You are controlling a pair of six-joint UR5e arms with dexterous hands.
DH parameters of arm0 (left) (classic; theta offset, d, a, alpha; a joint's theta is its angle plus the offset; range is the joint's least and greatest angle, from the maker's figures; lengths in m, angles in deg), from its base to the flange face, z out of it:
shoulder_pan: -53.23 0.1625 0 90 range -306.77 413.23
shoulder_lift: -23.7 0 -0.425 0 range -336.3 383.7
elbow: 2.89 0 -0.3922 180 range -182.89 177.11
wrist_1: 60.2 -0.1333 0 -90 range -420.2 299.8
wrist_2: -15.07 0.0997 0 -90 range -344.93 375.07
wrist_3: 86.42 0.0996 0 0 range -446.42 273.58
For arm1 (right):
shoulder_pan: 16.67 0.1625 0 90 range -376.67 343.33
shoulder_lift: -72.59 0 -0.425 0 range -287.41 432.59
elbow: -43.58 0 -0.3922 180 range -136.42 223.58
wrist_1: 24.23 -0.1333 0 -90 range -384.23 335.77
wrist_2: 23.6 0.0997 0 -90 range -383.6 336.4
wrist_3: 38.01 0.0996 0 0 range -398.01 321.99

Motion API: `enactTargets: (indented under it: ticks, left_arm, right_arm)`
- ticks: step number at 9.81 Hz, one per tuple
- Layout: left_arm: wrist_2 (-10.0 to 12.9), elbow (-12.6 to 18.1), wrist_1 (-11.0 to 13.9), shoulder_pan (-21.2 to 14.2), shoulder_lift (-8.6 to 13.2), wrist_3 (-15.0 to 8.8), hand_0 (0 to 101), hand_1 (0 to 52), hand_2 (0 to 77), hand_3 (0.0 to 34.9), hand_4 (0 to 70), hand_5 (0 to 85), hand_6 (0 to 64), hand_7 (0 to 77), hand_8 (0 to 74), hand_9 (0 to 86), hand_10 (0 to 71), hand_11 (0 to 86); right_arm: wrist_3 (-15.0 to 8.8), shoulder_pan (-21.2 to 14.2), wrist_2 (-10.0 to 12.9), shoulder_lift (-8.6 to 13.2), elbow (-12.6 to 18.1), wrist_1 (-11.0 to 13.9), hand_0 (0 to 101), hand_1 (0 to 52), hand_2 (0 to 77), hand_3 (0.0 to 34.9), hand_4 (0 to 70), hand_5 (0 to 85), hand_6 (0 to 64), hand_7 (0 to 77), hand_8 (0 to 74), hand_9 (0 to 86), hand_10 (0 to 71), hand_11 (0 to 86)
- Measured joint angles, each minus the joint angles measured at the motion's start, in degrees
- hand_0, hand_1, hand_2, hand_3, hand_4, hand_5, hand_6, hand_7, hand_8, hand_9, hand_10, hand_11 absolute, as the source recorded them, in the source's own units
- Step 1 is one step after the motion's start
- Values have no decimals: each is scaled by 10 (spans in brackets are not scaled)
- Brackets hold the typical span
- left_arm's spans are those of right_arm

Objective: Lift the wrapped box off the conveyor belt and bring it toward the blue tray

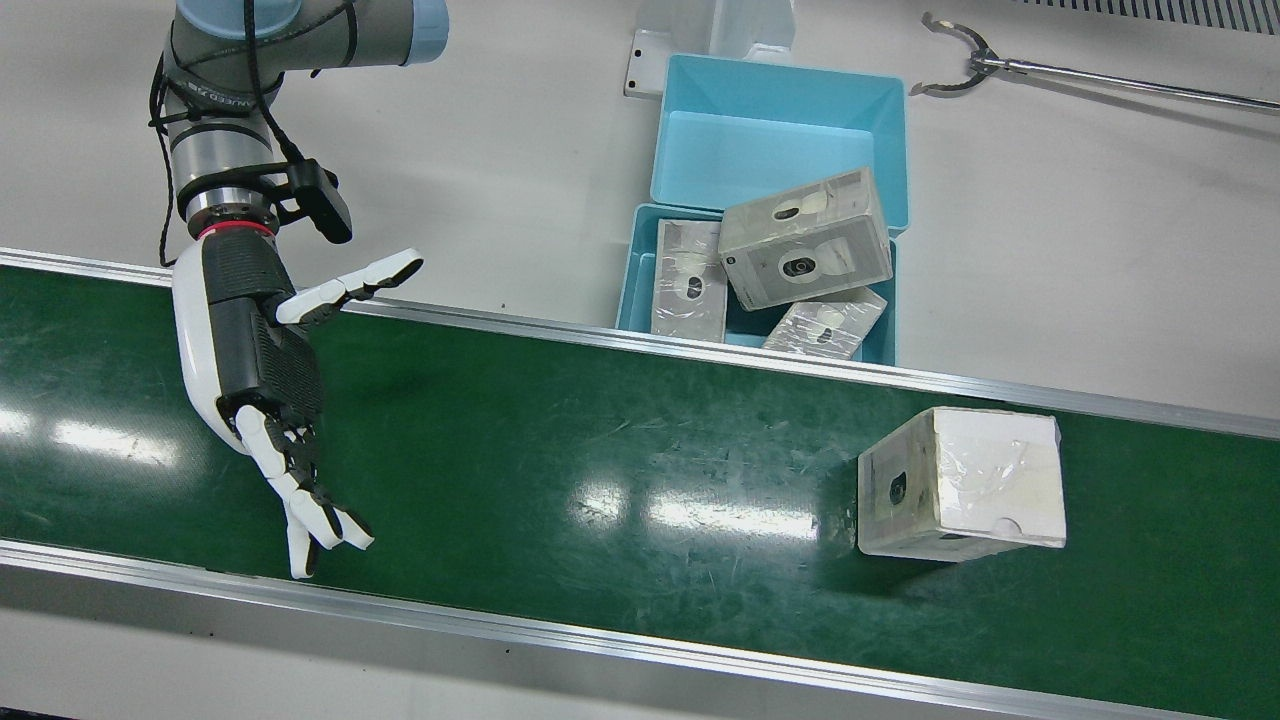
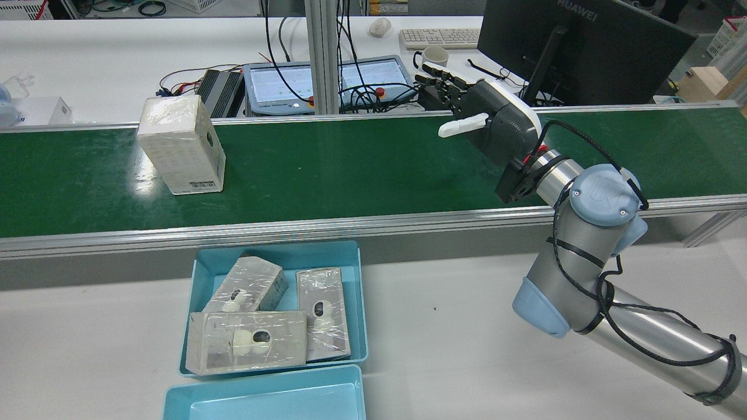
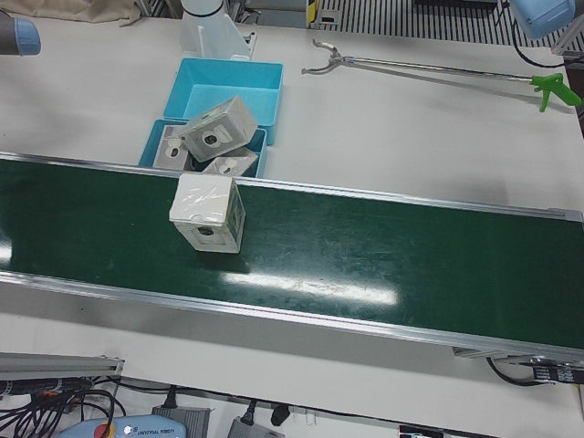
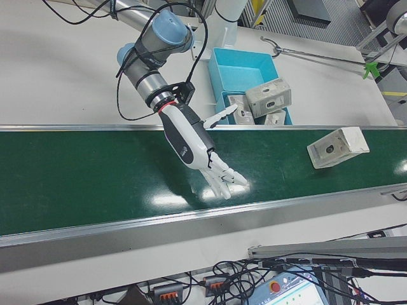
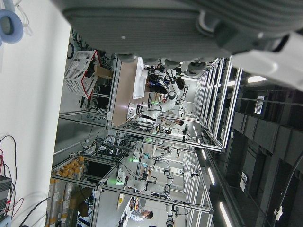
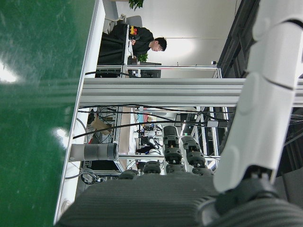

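Green conveyor belt [image 1: 620,450] carrying wrapped box [image 1: 958,483] at lower right of front view, ungrasped, well apart from right hand [image 1: 262,350] spread open, empty, at left; blue tray [image 1: 632,268] upper centre; pick and carry pending.

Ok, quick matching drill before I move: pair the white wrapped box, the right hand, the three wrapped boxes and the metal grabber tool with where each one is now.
Things:
1. white wrapped box
2. right hand
3. three wrapped boxes
4. long metal grabber tool

Places or states:
A. lying on the white table beyond the belt
B. open, over the green conveyor belt, holding nothing
C. standing alone on the belt, far from the hand
D. inside the light blue plastic tray

Pairs: 1-C, 2-B, 3-D, 4-A
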Motion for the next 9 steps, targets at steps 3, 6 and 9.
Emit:
enactTargets:
  ticks: [3, 6, 9]
  left_arm:
    - [0, 0, 0, 0, 0, 0, 0, 0, 11, 0, 0, 5, 5, 5, 5, 5, 0, 5]
    - [0, 0, 0, 0, 0, 0, 0, 0, 5, 0, 0, 11, 5, 5, 5, 5, 5, 5]
    - [0, 0, 0, 0, 0, 0, 0, 0, 11, 0, 0, 5, 5, 5, 5, 5, 0, 5]
  right_arm:
    - [0, 0, 0, 0, 0, 0, 448, 87, 49, 0, 98, 82, 55, 136, 22, 16, 0, 11]
    - [0, 0, 0, 0, 0, 0, 448, 87, 60, 0, 98, 82, 55, 136, 27, 11, 0, 11]
    - [0, 0, 0, 0, 0, 0, 447, 87, 60, 0, 93, 87, 55, 142, 27, 11, 0, 11]
